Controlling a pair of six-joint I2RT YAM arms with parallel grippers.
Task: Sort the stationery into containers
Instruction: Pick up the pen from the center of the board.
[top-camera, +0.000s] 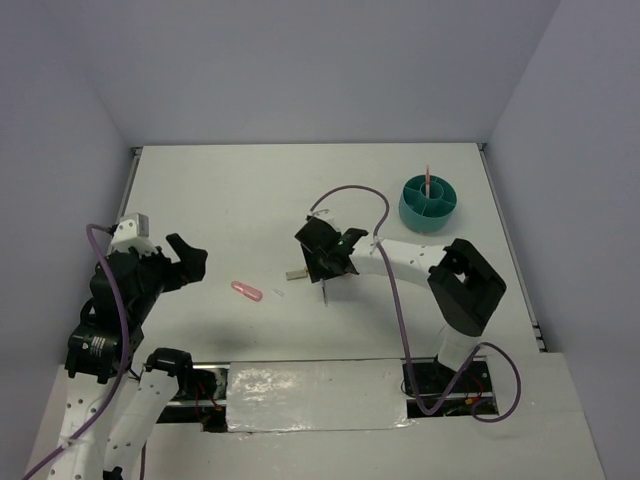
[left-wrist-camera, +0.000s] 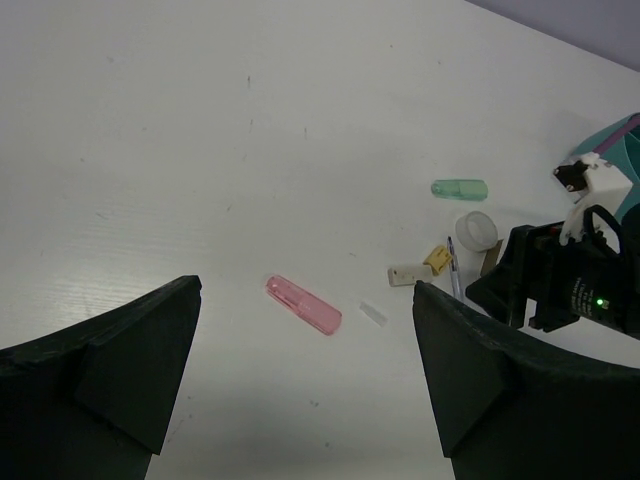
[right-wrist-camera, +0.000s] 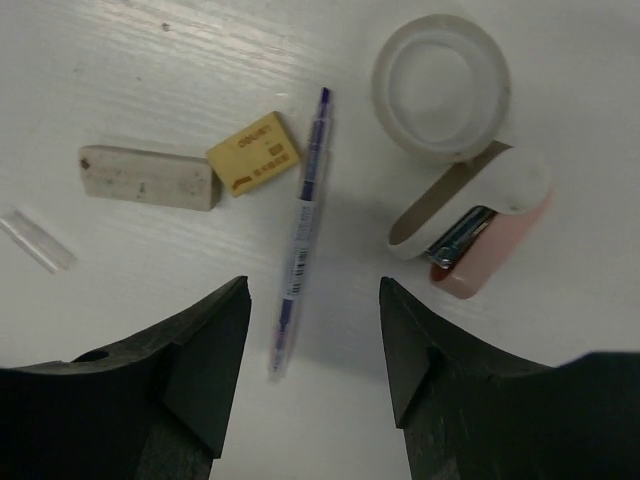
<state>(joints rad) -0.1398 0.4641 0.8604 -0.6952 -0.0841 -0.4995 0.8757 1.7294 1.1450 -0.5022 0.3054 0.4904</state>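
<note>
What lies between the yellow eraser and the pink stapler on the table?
A slim pen lies lengthwise between the yellow eraser and the pink stapler, closer to the eraser. The right wrist view shows it plainly.

2 white-and-black arms (top-camera: 420, 255) — purple cables (top-camera: 398, 300) along each, matte black wedge-shaped fingers (right-wrist-camera: 200, 370).

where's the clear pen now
In the right wrist view the clear pen lies under the right gripper, between the yellow eraser on its left and the pink stapler on its right.
</note>
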